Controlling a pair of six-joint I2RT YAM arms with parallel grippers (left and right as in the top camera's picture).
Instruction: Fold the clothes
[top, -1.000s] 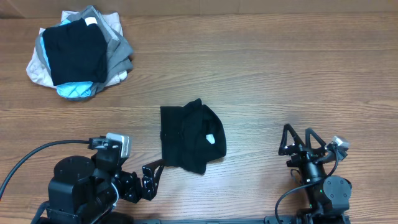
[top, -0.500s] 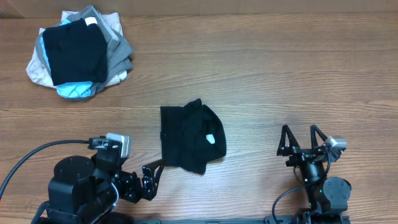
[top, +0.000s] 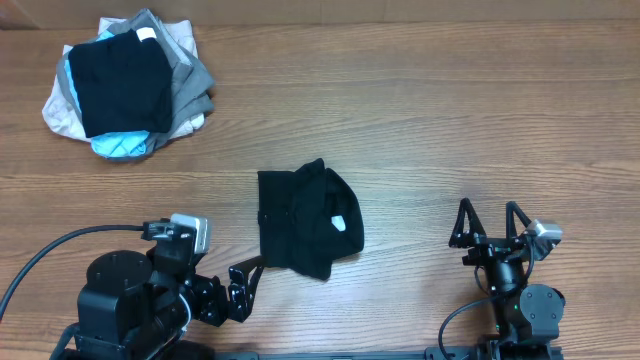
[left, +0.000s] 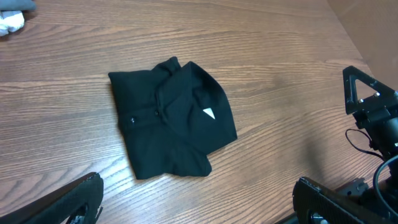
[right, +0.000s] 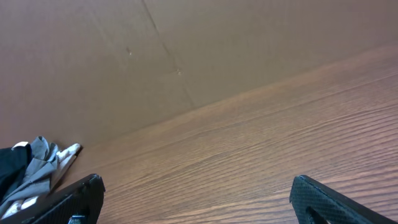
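The black soft fabric shirt (top: 305, 222) lies in a compact, rumpled bundle near the middle of the wooden worktop (top: 450, 120), toward its near edge. The left wrist view shows its small white patch as a triangle. Only the overhead view shows the whole stacked pile of mixed-colour garments (top: 125, 85) at the far left corner. The left end effector (left: 199, 193) and right end effector (top: 488, 222) stand wide, holding nothing.
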